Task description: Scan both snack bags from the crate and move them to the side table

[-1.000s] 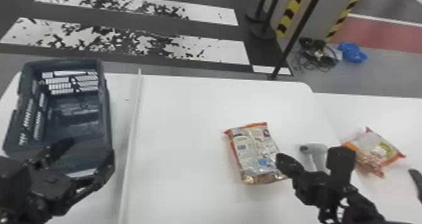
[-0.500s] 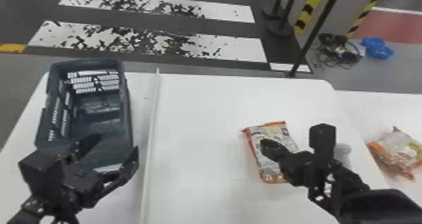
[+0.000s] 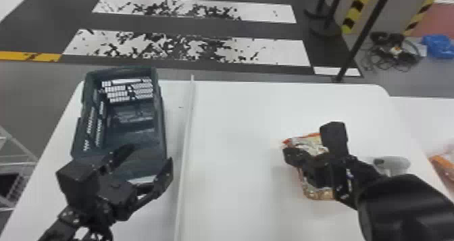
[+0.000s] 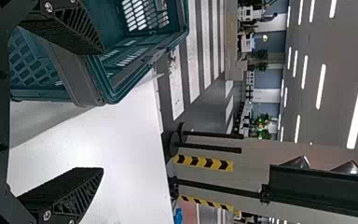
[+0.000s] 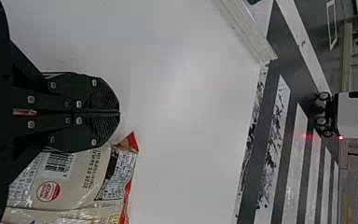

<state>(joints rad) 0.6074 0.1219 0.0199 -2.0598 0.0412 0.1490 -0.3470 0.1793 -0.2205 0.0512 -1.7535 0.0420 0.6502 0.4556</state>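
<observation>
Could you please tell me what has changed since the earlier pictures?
The right gripper has moved left over the middle bag, and the head view has turned left. Nothing was taken hold of or let go. The left gripper stays open by the crate; the middle bag and right-hand bag lie where they were.

"What lies on your table?"

"Your crate on the left, a bag and a grey device on the right, a pale strip between."

"And your side table, farther right?"

"A second bag, at your head view's edge."
</observation>
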